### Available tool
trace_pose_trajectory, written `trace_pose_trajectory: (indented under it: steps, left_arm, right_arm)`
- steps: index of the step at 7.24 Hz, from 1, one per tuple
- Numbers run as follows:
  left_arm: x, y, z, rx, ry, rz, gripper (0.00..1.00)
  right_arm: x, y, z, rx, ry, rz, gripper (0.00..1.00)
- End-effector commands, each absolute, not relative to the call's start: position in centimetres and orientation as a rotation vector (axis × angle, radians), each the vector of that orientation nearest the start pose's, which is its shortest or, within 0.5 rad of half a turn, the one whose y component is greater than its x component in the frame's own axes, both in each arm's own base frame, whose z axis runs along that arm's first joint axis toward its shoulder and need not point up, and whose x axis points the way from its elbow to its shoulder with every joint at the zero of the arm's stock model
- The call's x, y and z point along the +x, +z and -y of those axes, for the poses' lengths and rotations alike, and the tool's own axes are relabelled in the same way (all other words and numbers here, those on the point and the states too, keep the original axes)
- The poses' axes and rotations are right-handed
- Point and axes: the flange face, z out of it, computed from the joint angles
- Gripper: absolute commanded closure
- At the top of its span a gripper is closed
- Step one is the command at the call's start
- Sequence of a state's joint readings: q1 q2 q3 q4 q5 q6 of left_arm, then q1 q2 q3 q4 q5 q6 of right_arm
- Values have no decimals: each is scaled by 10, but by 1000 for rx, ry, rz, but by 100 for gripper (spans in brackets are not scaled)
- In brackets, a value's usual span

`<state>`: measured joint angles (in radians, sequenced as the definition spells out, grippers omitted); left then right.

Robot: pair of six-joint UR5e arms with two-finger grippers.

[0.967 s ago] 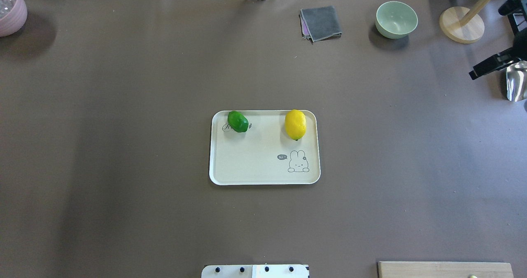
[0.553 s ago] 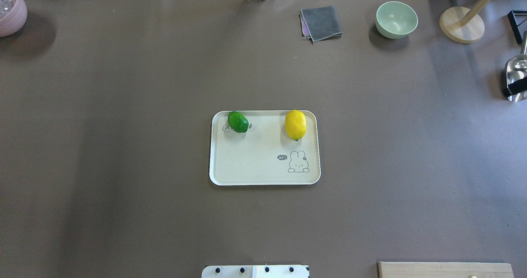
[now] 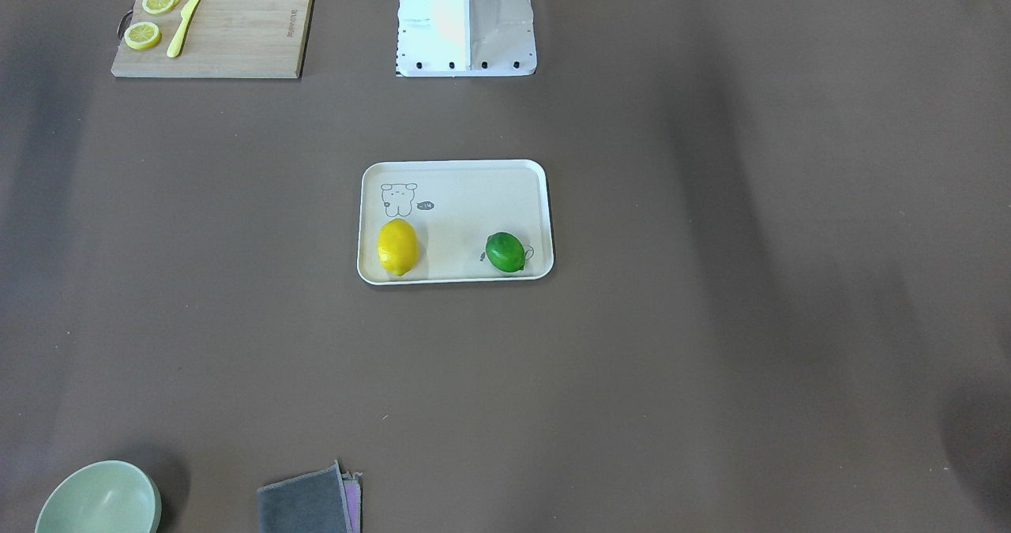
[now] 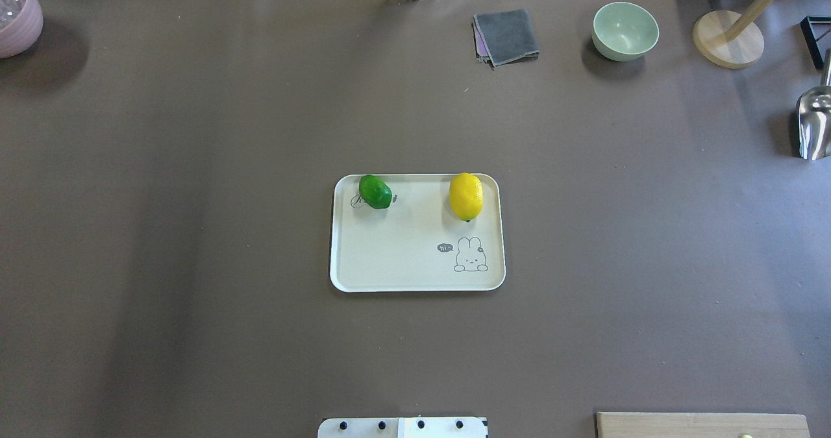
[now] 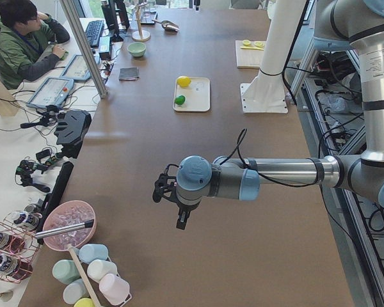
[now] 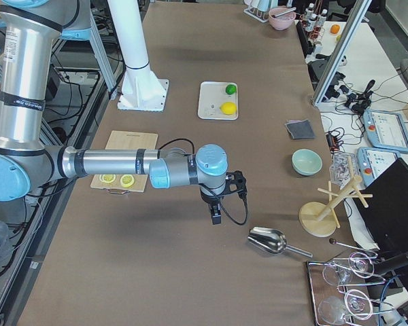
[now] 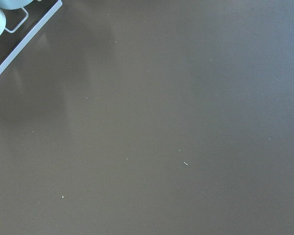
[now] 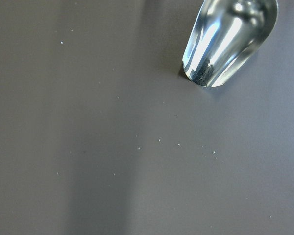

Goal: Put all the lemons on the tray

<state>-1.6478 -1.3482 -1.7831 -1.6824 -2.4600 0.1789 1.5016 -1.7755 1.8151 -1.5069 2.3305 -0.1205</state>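
The cream tray [image 4: 402, 263] with a rabbit drawing lies mid-table. The yellow lemon [image 4: 466, 196] lies in its far right corner and the green lemon [image 4: 375, 191] in its far left corner; both also show in the front view, yellow [image 3: 397, 246] and green [image 3: 505, 252]. No gripper is near the tray. My left gripper [image 5: 181, 219] hangs over bare table far to the left, seen only in the left side view. My right gripper [image 6: 216, 216] hangs near the metal scoop, seen mainly in the right side view. I cannot tell whether either is open or shut.
A cutting board [image 3: 229, 28] with lemon slices and a yellow knife lies near the robot base [image 3: 466, 20]. A green bowl [image 4: 624, 30], grey cloth [image 4: 506, 36], wooden stand [image 4: 727, 39] and metal scoop [image 4: 815, 123] are at the far right; a pink bowl [image 4: 16, 16] is far left.
My right gripper, at the right edge of the overhead view a second ago, has moved out of that view to the right. The lemons and tray have not moved.
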Motion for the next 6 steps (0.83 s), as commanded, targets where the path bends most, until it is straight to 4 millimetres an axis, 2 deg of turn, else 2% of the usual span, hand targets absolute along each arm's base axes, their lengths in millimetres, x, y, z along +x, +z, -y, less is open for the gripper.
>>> trace_pose_trajectory:
  steps: [1, 2, 4, 6]
  left_arm:
    - [-85, 643, 397, 177, 131, -864, 2]
    - [-85, 646, 396, 129, 110, -870, 2]
    - [-85, 629, 397, 159, 122, -866, 1]
    - [-84, 623, 403, 160, 117, -869, 2]
  right_arm:
    - [70, 628, 402, 4, -242, 595, 0]
    - [70, 631, 400, -24, -228, 599, 0]
    - [62, 624, 402, -4, -223, 692, 0]
    - [59, 621, 403, 5, -227, 721, 0]
